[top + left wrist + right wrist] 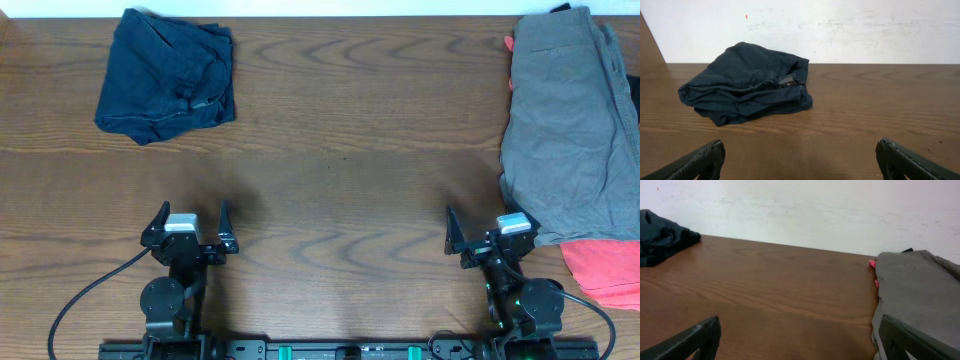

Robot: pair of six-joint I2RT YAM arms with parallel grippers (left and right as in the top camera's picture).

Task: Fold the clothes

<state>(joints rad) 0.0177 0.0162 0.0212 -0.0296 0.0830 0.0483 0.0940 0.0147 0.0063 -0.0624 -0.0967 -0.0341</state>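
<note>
The grey-khaki shorts lie spread at the table's right edge, also seen in the right wrist view. A red T-shirt shows beneath them at the front right, and a red edge peeks out at the back. A black garment peeks out at the far right. The dark navy shorts lie bunched at the back left. My left gripper is open and empty near the front left. My right gripper is open and empty, its right finger next to the grey shorts' lower edge.
The wooden table spans the view, with a white wall behind its back edge. Black cables run from the arm bases at the front edge.
</note>
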